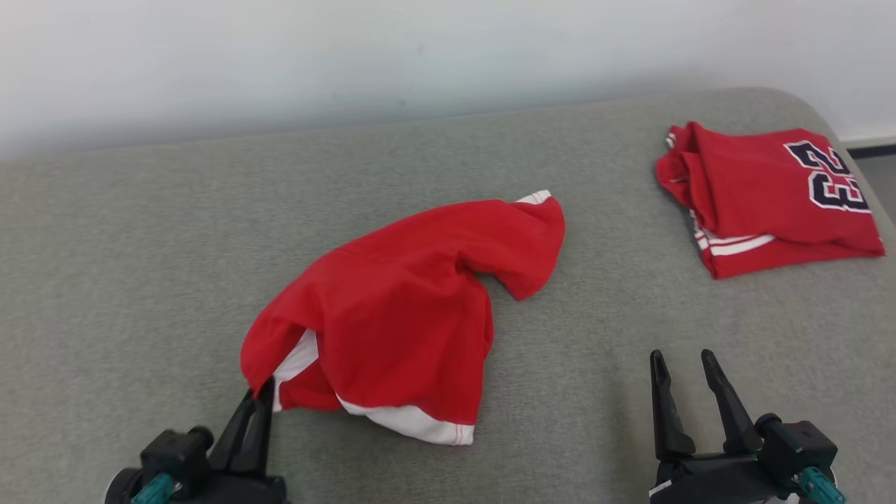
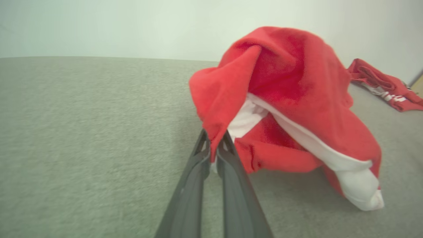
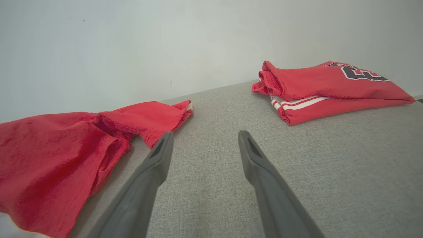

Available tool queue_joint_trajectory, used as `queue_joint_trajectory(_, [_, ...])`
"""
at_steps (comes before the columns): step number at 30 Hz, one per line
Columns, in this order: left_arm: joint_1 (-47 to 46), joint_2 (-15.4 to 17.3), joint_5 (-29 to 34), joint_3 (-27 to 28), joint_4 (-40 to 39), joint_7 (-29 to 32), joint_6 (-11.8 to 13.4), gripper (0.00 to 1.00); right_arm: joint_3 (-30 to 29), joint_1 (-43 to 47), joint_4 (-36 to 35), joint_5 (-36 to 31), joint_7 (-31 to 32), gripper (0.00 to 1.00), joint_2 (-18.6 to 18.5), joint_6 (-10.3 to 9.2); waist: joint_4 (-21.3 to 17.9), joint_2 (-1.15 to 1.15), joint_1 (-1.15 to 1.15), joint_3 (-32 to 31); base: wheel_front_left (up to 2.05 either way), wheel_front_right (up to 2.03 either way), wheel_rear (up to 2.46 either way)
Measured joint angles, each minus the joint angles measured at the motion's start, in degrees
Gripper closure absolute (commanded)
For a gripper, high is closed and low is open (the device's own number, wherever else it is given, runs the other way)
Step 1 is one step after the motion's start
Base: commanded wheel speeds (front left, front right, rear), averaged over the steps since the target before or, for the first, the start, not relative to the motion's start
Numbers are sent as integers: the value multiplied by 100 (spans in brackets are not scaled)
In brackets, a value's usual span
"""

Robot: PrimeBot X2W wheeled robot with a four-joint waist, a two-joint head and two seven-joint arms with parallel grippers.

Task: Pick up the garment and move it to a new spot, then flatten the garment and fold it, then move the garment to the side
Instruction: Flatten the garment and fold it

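Red garment [image 1: 399, 308] is lying bunched, left hand [image 1: 262, 393] clamping its near-left edge — right hand [image 1: 682, 358] is gaping. Lifting slowly is safest.

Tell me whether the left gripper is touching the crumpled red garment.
Touching. The left wrist view shows the left gripper pinched shut on a corner of the crumpled red garment.

Bare grey fabric surface [image 1: 140, 231] lies open left of the crumpled red garment [image 1: 406, 308] and between it and the folded red jersey [image 1: 763, 196] at far right. A wall [image 1: 350, 56] closes the back.
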Motion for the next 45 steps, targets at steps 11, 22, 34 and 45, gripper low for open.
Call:
queue_joint_trajectory(11, [953,465,63,-222,-158,0,0,100,124,89,133,66,0,0,2,0,631,-1,0,-284,0,0,0])
queue_joint_trajectory(22, [910,93,-31,333,-772,0,0,0,37,196,127,8,0,0,4,0,869,0,0,-479,0,0,0])
queue_joint_trajectory(34, [1367,-474,453,1330,-1466,0,0,0,687,241,447,112,1,0,0,0,1110,0,0,-544,0,0,0])
queue_joint_trajectory(45, [1421,-660,514,1300,-1267,0,0,0,1944,-377,1803,414,1,0,3,0,1359,0,1,-498,0,0,0])
